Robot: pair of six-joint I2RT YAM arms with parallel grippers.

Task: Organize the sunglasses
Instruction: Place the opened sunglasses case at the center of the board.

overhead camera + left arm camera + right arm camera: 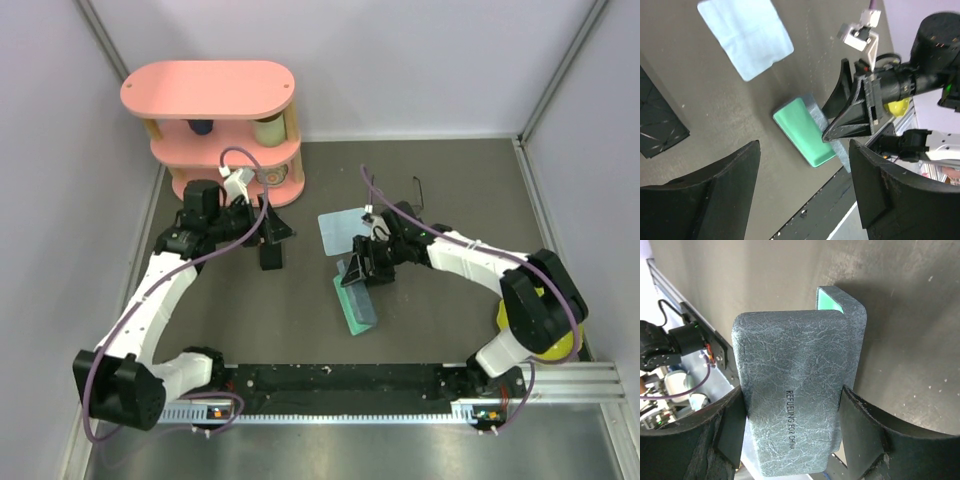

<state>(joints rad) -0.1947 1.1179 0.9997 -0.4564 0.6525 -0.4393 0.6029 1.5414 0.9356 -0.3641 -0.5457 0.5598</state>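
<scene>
A thin dark wire shape lies at the back right of the mat; it looks like the wire-framed sunglasses, too small to make out. No white-framed pair shows. My right gripper is shut on the raised lid of the grey-blue case, one finger on each long side. The case's green inside lies open on the mat. My left gripper hangs open and empty above the mat, just over a black case.
A light blue cloth lies flat behind the open case. A pink three-tier shelf with small items stands at the back left. A yellow object sits by the right arm's base. A black rail runs along the near edge.
</scene>
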